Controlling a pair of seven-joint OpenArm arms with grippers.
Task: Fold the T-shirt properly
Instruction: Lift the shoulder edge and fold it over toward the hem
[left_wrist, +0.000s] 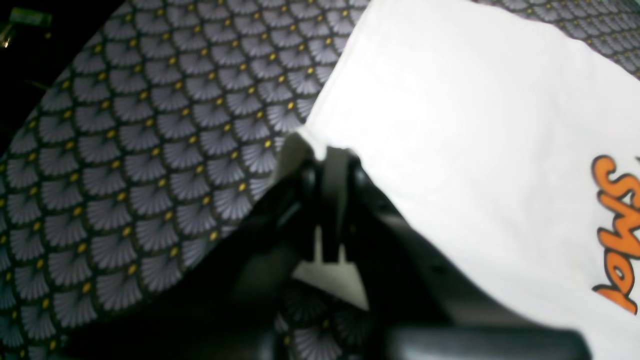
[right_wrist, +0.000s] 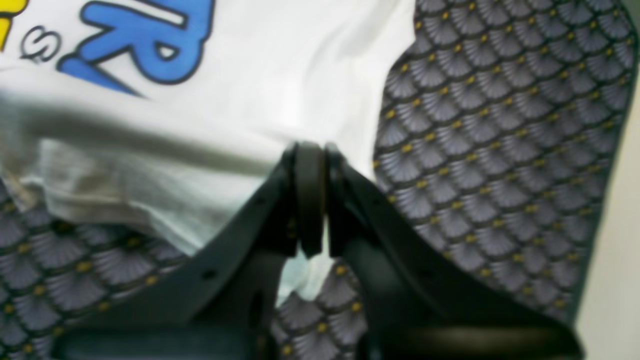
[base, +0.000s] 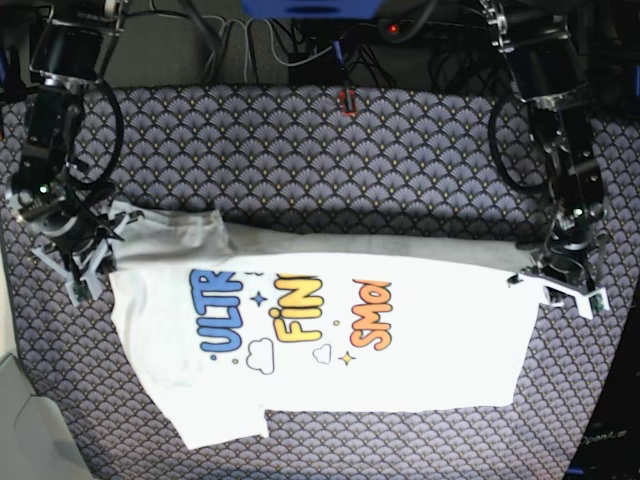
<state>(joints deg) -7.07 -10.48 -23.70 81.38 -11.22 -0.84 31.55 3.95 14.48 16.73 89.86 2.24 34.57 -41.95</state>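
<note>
We're looking down on a robotics lab bench here. Two black robot arms, one (base: 50, 130) at one side and another (base: 560, 150) at the other, are mounted at the far corners of a table (base: 400, 160) draped in a grey fan-patterned cloth with yellow dots. Behind it we see a tangle of black cables (base: 290, 50) and a small red indicator light (base: 394, 28) on dark equipment.

left arm (base: 560, 150) raised, right arm (base: 50, 150) raised, jaws clamped
</note>
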